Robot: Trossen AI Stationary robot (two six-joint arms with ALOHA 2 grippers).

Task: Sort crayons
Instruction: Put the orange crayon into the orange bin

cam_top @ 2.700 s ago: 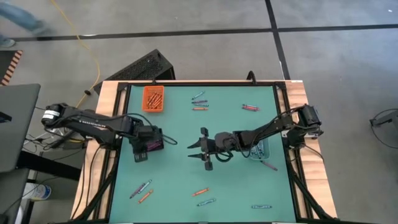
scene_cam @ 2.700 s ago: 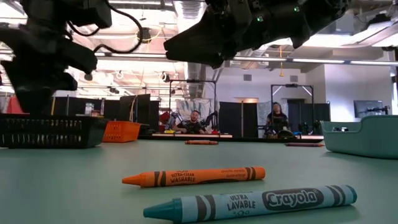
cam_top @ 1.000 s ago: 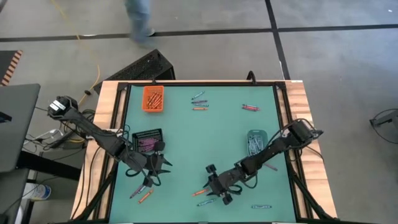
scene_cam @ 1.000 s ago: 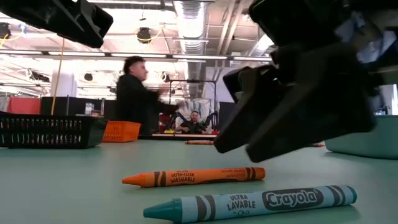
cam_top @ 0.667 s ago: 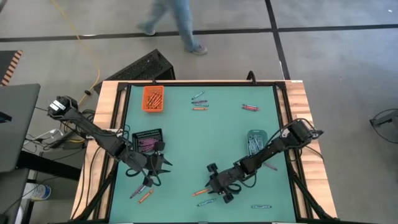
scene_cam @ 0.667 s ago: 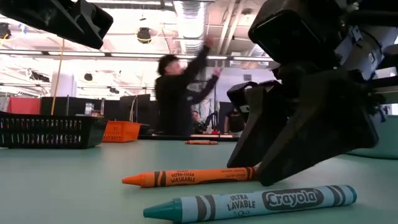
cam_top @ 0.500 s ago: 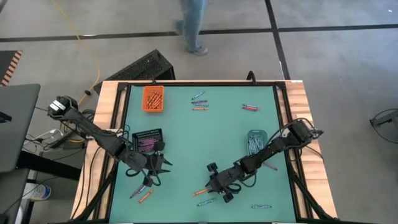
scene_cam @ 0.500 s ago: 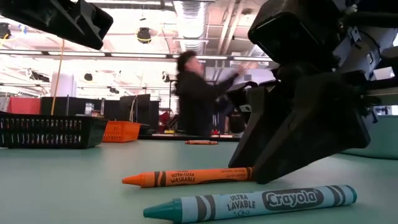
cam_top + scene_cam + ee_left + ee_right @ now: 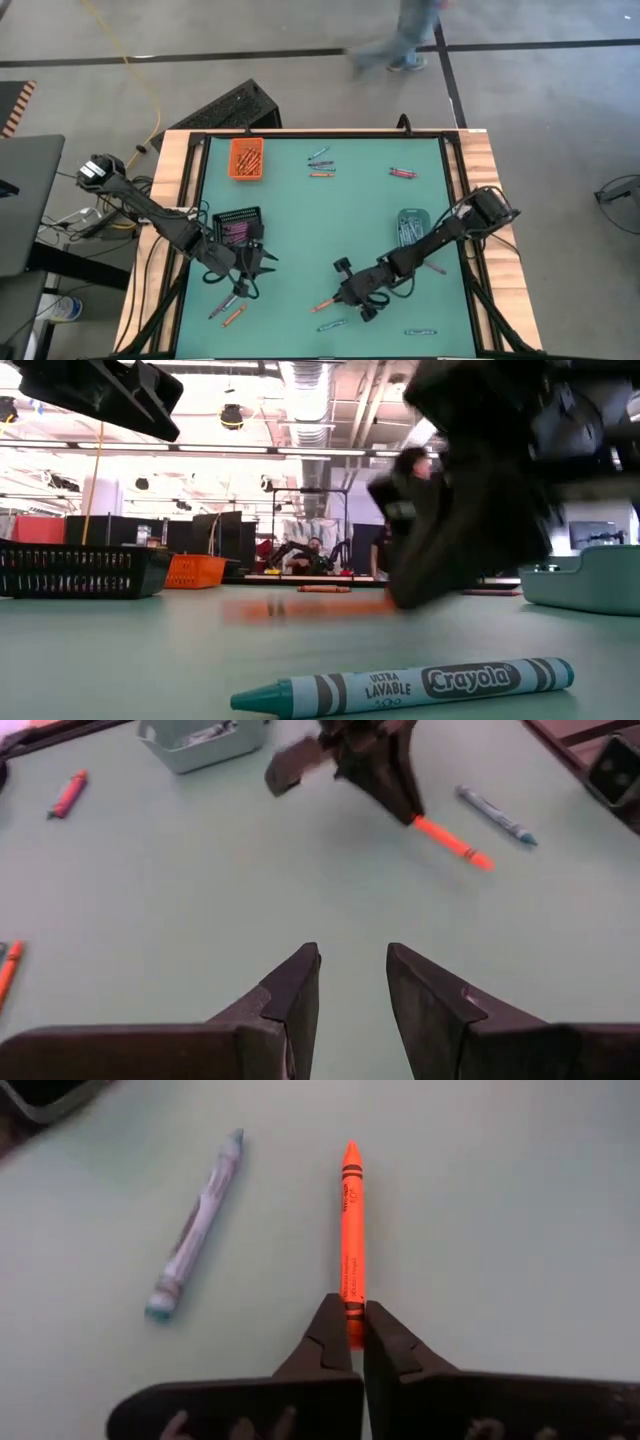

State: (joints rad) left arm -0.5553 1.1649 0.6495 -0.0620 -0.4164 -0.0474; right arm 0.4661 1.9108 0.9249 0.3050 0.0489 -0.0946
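An orange crayon (image 9: pixel 350 1230) sticks out ahead of my right gripper (image 9: pixel 347 1312), which is shut on it near the table's front middle (image 9: pixel 343 296). A teal crayon (image 9: pixel 195 1220) lies flat beside it. My left gripper (image 9: pixel 353 965) hangs open over bare table just in front of the black tray (image 9: pixel 238 225), holding nothing. Three more crayons (image 9: pixel 228 310) lie near the front left. Other crayons lie at the far middle (image 9: pixel 320 160) and far right (image 9: pixel 402 172). My right gripper pinches the orange crayon's blunt end (image 9: pixel 350 1305) between its two fingertips. The fingers lie along the crayon and slant down from the table's right. The crayon points away from them toward the front left, and seems to be just clear of the table.
An orange tray (image 9: pixel 247 158) with crayons stands at the far left. A pale tray (image 9: pixel 412 228) stands at the right, with a crayon (image 9: pixel 435 267) beside it and another (image 9: pixel 420 331) at the front right. A person walks past beyond the far edge.
My right gripper has shut on the orange crayon's blunt end and drawn up and slightly toward the far edge. The crayon has left its place beside the teal crayon, which has stayed put. A person has crossed behind the table.
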